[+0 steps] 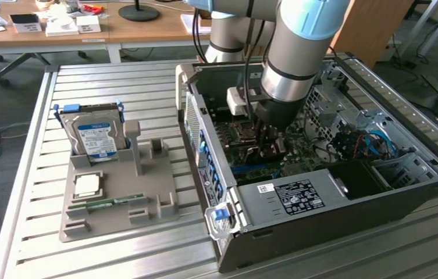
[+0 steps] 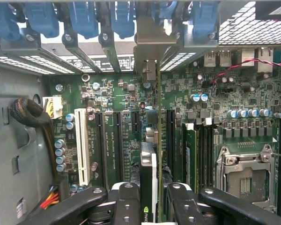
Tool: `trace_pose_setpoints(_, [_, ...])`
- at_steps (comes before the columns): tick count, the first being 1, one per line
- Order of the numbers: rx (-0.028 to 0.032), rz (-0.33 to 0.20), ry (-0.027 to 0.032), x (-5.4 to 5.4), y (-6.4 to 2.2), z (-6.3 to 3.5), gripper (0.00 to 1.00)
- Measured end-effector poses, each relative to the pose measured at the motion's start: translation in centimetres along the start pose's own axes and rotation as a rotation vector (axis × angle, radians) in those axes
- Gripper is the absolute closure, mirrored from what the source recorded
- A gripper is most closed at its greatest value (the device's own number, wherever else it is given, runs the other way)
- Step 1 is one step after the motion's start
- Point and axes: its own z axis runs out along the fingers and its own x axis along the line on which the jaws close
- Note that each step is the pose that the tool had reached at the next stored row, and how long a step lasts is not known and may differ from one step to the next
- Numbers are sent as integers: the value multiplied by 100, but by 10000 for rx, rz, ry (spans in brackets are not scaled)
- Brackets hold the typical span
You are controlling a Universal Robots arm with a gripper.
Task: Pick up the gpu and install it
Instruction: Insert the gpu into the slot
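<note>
Clamped edge-on between the black, rounded, bolt-studded fingers (image 2: pixel 126 201) of the pincer (image 2: pixel 150 206): the gpu (image 2: pixel 149 173), a thin flat dark-green board with a long pale metal bracket, upright and reaching out ahead of the fingertips. Held over the glossy green motherboard (image 2: pixel 112 93) among long black slots (image 2: pixel 117 140), bracket end at the rear wall of the case (image 1: pixel 304 232), under blue plastic latches (image 2: pixel 84 18). Outside, towards the edge of the ribbed aluminium counter (image 1: pixel 125 256) at the exterior view's left, a grey moulded tray (image 1: pixel 110 215) bearing a silver hard drive (image 1: pixel 95 136).
</note>
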Motion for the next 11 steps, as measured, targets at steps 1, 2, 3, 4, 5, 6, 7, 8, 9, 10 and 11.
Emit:
trace_pose_setpoints(1, [0,0,0,-1,2,2,73])
trace_pose_setpoints(2, [1,0,-2,-3,4,5,73])
trace_pose_setpoints(3, [1,-1,-4,-6,5,7,73])
trace_pose_setpoints(4, [2,-2,-4,-7,4,10,73])
trace_pose_setpoints(5, [1,-2,-4,-9,5,12,73])
trace_pose_setpoints(6, [1,2,-2,-11,6,16,73])
trace_pose_setpoints(7, [1,5,-2,-14,6,22,73])
trace_pose_setpoints(8, [1,14,-2,-18,7,27,73])
trace_pose_setpoints(9, [2,23,-3,-23,8,33,73])
trace_pose_setpoints(10, [3,29,-2,-27,9,37,73])
trace_pose_setpoints(11, [3,31,-4,-30,10,39,73])
